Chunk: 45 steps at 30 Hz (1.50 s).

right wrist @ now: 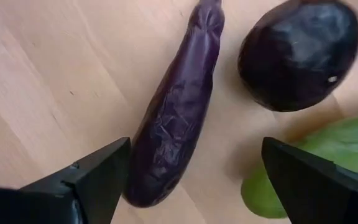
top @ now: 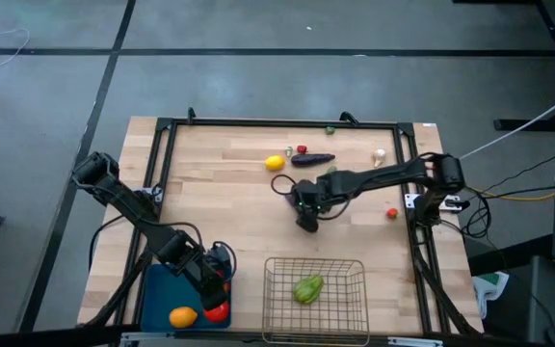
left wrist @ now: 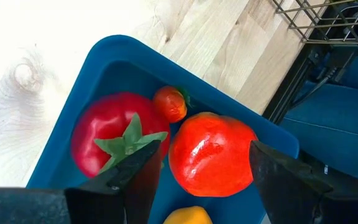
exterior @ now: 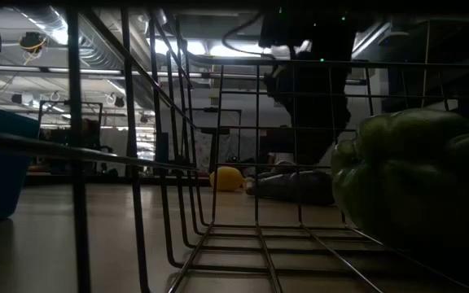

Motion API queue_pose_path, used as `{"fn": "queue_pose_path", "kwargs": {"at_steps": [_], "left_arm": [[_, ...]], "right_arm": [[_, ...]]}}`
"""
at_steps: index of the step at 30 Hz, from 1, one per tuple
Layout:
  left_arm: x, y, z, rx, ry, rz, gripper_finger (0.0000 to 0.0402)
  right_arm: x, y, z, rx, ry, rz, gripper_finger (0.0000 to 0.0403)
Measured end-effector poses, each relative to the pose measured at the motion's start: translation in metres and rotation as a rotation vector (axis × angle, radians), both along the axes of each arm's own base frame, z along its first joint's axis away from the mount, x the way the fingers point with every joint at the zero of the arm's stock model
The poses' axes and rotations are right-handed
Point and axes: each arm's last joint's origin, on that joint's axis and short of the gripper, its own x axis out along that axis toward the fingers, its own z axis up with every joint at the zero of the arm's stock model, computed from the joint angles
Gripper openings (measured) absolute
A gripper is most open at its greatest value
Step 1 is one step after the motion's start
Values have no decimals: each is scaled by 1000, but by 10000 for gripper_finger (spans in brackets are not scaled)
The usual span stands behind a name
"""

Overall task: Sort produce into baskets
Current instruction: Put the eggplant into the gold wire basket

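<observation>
The wooden table (top: 239, 222) carries everything, with a black frame around its edge. At its near edge sit the two bins: the blue tray (top: 157, 294) on the left and the wire-mesh basket (top: 345, 299) just to its right, the two apart.

The left arm reaches down over the blue tray, and its left gripper (left wrist: 201, 171) hangs with fingers partly open on either side of a glossy red fruit (left wrist: 211, 154), not visibly pressing it. Beside that fruit in the tray lie a larger red fruit with a green stalk (left wrist: 107, 134), a small red-orange one (left wrist: 169, 103) between them against the tray wall, and the edge of an orange (top: 183, 316).

The right arm stretches from the right side toward the table's middle. Its right gripper (right wrist: 194, 171) is open and empty, fingers wide apart above a long purple eggplant (right wrist: 176, 118); a rounder dark eggplant (right wrist: 298, 53) lies just beside it, and a green vegetable (right wrist: 316, 155) near that.

A green pepper (top: 307, 288) lies inside the wire basket.

Still loose toward the far side of the table are another eggplant (top: 313, 159), a yellow lemon (top: 275, 163), white garlic (top: 380, 156), a small red piece (top: 302, 149) and, nearer the right edge, another small red one (top: 391, 213)
</observation>
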Motion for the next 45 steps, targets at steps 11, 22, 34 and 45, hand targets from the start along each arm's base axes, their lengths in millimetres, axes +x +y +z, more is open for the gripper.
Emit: {"fn": "queue_pose_path", "kwargs": {"at_steps": [11,22,34,45], "left_arm": [[0,0,0,0,0,0,237],[0,0,0,0,0,0,237],[1,1,0,23,-18,14,237],[1,1,0,51,-40,-17,237]], "right_arm": [[14,3,-29,76,24,26,358],[15,3,-37,75,42,29,276],[14,4,-29,79,29,95,171],[-3,8,23,140,-102,111,183]]}}
